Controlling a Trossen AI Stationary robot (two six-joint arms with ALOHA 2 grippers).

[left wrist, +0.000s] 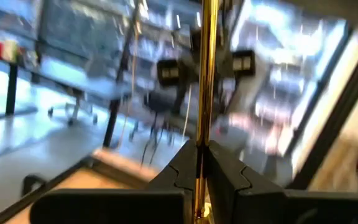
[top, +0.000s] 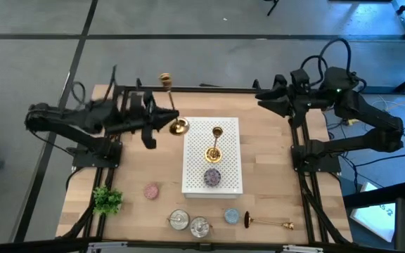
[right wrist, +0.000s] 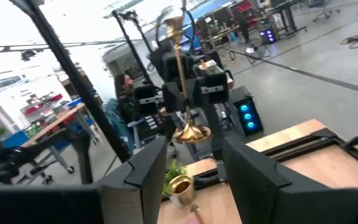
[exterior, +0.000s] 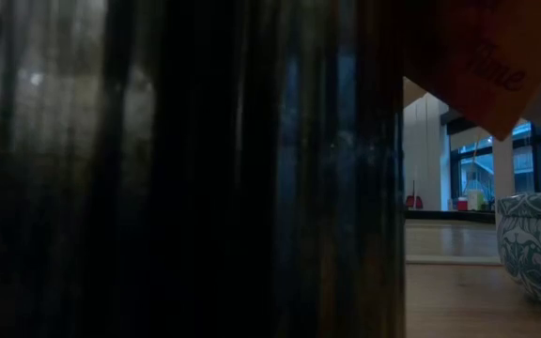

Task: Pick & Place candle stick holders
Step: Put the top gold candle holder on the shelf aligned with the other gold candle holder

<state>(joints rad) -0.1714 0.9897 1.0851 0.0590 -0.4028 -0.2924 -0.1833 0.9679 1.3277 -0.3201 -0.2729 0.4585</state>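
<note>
The wooden table (top: 273, 176) carries a white perforated board (top: 227, 161) at its middle, and the risks are judged from how things lie around it.

The left gripper (top: 162, 121) is held above the table's far left part, its fingers (left wrist: 185, 168) closed narrowly on the thin stem of a gold candlestick (top: 171, 105). The stem is pinched near the flared base, with the cup end pointing away over the far edge. With so slim and shiny a stem, slipping or swivelling in the grip is thought likely if the arm is swung fast, and the base could be knocked against the board's edge on the way down.

The right gripper (top: 269, 95) waits at the far right corner, its fingers (right wrist: 253, 174) partly open and empty.

A second candlestick (top: 215, 146) stands upright on the board, just behind a purple disc (top: 211, 176). It could be toppled if the carried one is set down too close.

A third candlestick (top: 266, 223) lies on its side near the front edge, beside a blue disc (top: 231, 216); rolling is possible if it is nudged.
</note>
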